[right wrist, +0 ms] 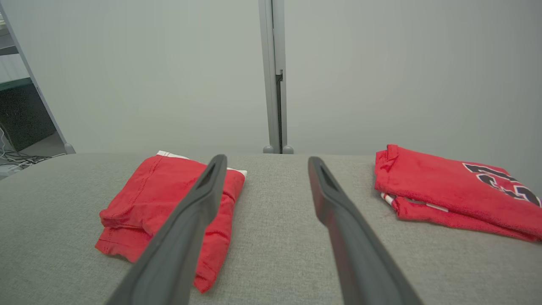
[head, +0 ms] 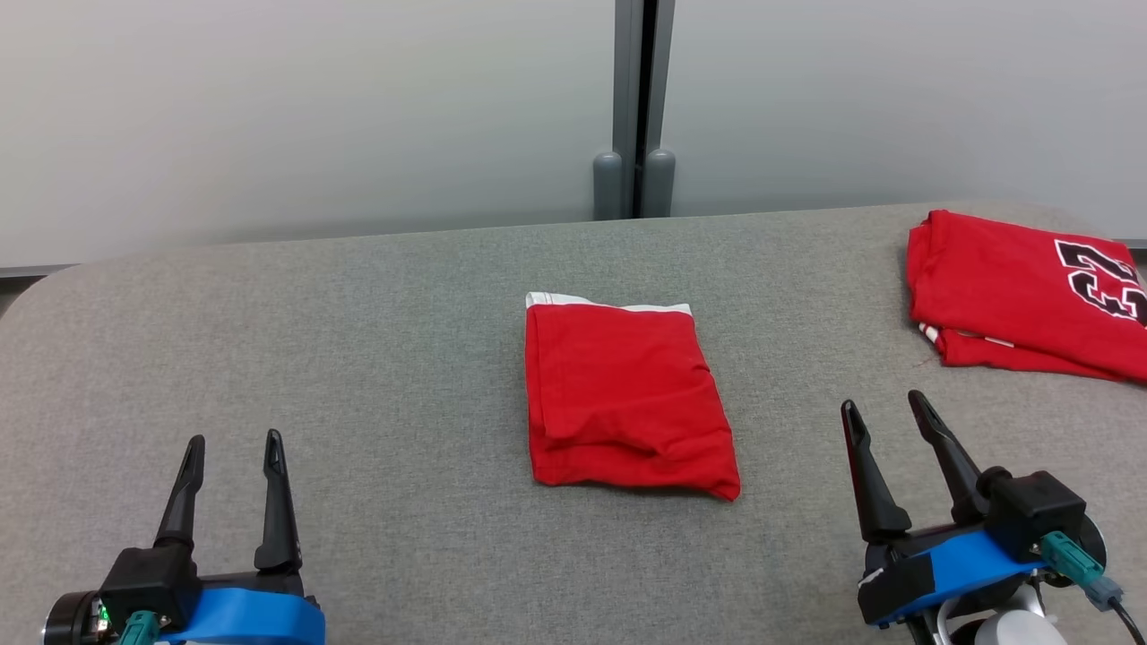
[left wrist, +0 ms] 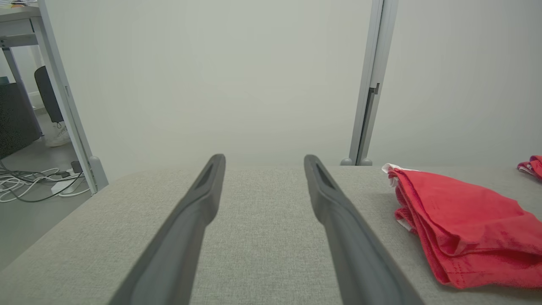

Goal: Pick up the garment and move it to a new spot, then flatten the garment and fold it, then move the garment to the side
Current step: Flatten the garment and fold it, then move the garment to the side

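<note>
The folded red garment lies in the middle of the grey surface, between the left gripper and right gripper, touching neither. Both pairs of fingers stand wide, holding nothing (a second red shirt, numbered, sits far right).
</note>
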